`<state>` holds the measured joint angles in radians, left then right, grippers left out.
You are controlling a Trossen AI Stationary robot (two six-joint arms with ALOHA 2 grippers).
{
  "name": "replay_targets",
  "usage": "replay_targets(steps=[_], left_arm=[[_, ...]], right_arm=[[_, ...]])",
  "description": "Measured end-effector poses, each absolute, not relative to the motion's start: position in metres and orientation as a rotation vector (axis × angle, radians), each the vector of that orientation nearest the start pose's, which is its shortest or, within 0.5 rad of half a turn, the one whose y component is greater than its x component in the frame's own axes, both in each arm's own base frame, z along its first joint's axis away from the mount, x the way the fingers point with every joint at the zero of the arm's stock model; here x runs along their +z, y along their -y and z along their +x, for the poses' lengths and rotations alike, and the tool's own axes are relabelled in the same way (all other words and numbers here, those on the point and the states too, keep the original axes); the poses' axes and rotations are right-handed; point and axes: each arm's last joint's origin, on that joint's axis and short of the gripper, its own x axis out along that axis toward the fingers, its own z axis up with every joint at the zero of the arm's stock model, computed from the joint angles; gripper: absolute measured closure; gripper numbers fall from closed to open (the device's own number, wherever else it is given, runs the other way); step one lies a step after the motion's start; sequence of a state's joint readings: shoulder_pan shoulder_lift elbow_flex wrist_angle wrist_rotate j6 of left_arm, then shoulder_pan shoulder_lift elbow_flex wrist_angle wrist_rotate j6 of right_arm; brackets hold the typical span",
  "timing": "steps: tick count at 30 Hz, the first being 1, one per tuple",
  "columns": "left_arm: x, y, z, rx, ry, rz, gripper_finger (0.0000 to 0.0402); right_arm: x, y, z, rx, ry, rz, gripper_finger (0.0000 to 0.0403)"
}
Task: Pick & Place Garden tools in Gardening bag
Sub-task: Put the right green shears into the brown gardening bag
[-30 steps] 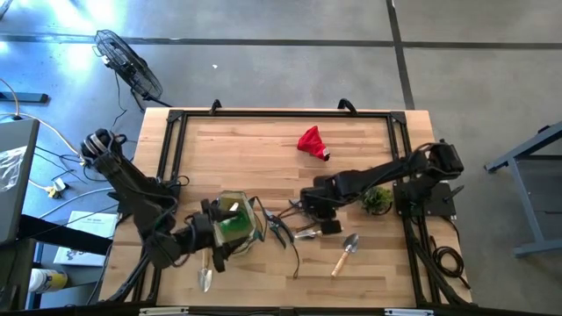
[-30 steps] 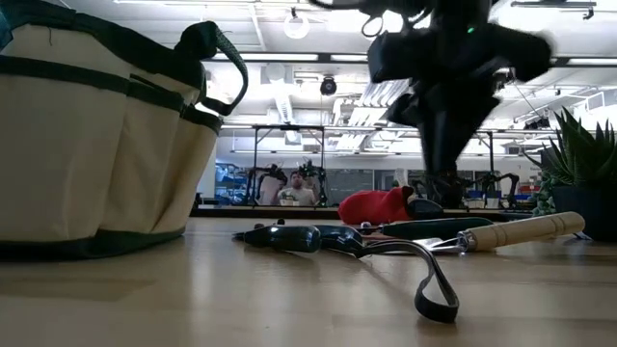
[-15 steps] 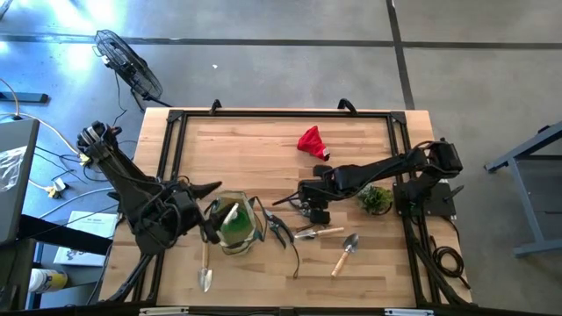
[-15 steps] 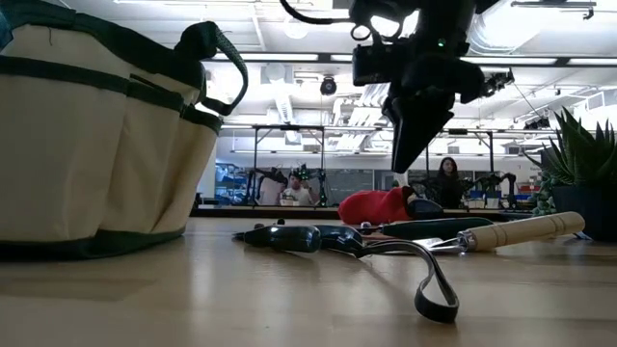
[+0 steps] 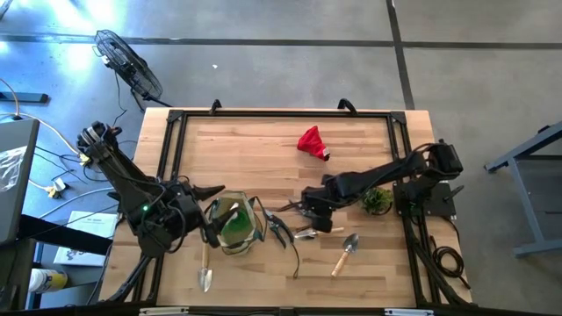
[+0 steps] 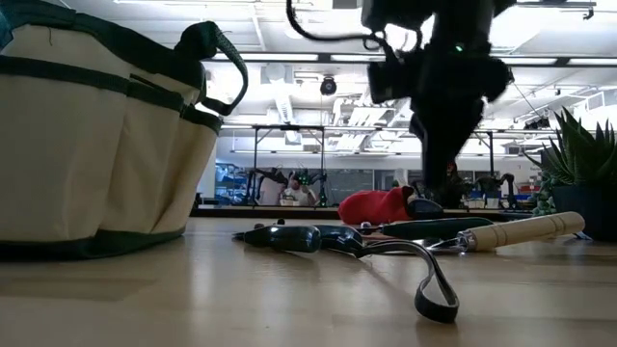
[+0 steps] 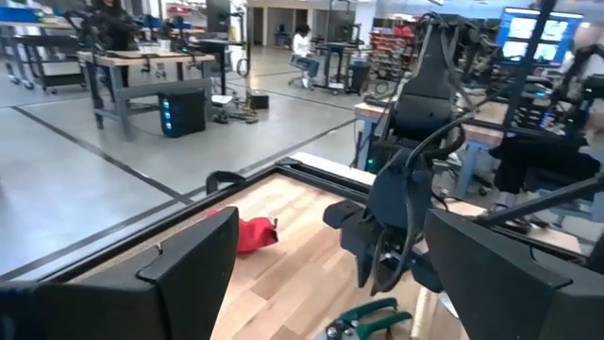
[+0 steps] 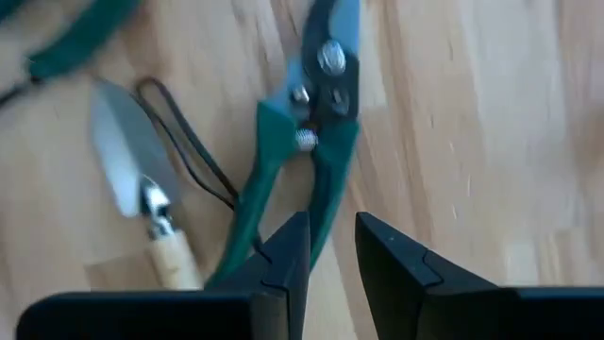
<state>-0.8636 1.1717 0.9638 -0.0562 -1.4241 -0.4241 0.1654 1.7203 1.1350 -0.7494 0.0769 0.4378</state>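
The desk [image 5: 263, 140] is a pale wooden plank top inside a black metal frame. Nearest the front edge lie two trowels with turned wooden handles and grey metal blades: one [image 5: 205, 268] by the front-left corner, one [image 5: 344, 253] right of centre.

Just behind the left trowel stands the gardening bag [image 5: 234, 221], a small tan canvas tote with dark green trim and thin loop handles; something bright green [image 5: 231, 226] shows inside its open mouth. In the low view its canvas wall and green bands fill the left side [image 6: 96, 135].

The left end effector [image 5: 209, 226] sits at the bag's left side, its two dark fingers spread wide and holding nothing.

Right of the bag, near the desk's middle, lie dark-handled pruners [image 5: 279, 230] with a thin black loop strap, and a third wooden-handled trowel [image 5: 314, 232] just beside them. In the right wrist view, green-handled pruners [image 8: 316, 132] with grey blades lie flat on the wood, next to a narrow trowel blade [image 8: 127, 161].

The right end effector [image 5: 313, 211] hangs over these tools, fingers drawn near together with a narrow gap, gripping nothing; it points down at the green pruner handles.

A leafy plant sprig [image 5: 378, 200] sits toward the right edge. A crumpled red cloth [image 5: 311, 141] lies near the back edge.
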Motion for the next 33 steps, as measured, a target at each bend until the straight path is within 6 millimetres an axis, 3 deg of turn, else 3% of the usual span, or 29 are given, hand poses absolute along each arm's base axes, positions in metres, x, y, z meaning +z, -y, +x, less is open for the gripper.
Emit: replay_targets(steps=[9,22,33], left_arm=[[0.335,0.162,0.176,0.598,0.007,-0.135,0.0073],[0.332,0.161,0.176,0.616,-0.001,-0.101,0.0073],[0.332,0.162,0.176,0.572,-0.017,-0.107,0.0073]], right_arm=[[0.161,-0.050,0.305,-0.244,-1.312,0.258,0.0323],[0.162,-0.066,0.308,-0.182,-1.260,0.260,0.0323],[0.162,-0.062,0.310,-0.221,-1.235,0.230,0.0323]])
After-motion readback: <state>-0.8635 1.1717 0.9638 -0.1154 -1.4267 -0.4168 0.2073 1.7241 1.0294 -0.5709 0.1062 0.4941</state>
